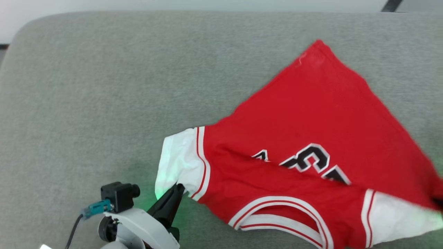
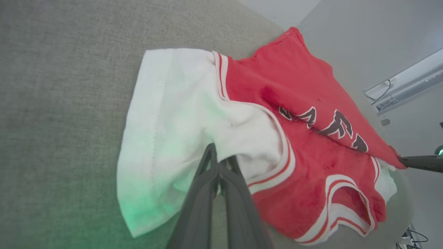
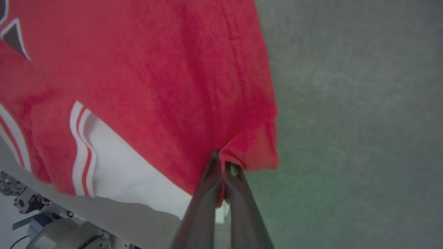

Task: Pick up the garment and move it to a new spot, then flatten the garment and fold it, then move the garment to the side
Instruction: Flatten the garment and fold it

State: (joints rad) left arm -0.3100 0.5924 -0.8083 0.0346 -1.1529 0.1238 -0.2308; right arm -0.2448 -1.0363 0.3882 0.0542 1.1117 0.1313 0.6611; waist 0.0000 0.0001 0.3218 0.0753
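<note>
A grey cloth-covered counter (image 1: 104, 86) spans the head view, and the garment (image 1: 311, 121) lies on its right half, spread at a slant with one red corner pointing to the far edge and its near right part blurred. That view gives the whole layout: the black, white-outlined lettering (image 1: 308, 160) is half hidden under a fold running across the chest, the striped neckline (image 1: 280, 218) faces the near edge, and a white sleeve (image 1: 178, 162) sticks out to the left. The left claw (image 1: 178, 189) meets that sleeve at its near corner, where a green glow (image 1: 161, 190) tints the cloth. How the jaws stand is unclear from above. The left wrist view shows it: the left claw (image 2: 218, 162) has its two fingers pressed together, nipping a puckered fold of the sleeve (image 2: 166, 114) close to the striped seam. At that view's right edge the dark tip of the right claw (image 2: 403, 160) touches the garment's other end, beside the second sleeve (image 2: 386, 181). The right wrist view shows what the others do not: the right claw (image 3: 222, 163) is pinched tight on a small bunch of red cloth at the garment's (image 3: 155, 69) edge, with the white sleeve (image 3: 128, 162) just beside it and bare counter (image 3: 363, 121) on the other side.
</note>
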